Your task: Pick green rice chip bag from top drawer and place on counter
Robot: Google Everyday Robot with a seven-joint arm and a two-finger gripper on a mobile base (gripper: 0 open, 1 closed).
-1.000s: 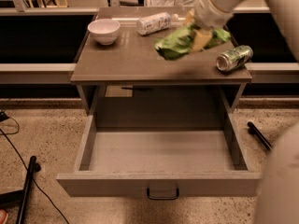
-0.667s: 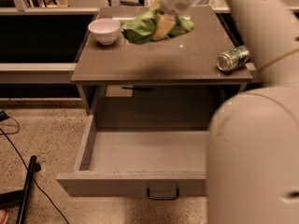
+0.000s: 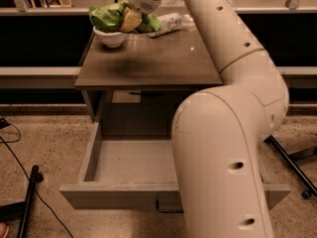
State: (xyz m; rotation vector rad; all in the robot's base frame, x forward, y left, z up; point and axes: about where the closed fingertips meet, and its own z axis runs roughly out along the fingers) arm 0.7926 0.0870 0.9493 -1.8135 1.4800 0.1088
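One tool [image 3: 130,20], at eleven o'clock over the counter [image 3: 148,66], releases the green rice chip bag [image 3: 106,15]. Looks light, crinkly, slippery: best held by a gathered fold.

Tan jaws over white bowl [image 3: 110,37] release bright green rice chip bag [image 3: 105,15]; counter [image 3: 148,63] brown-grey.
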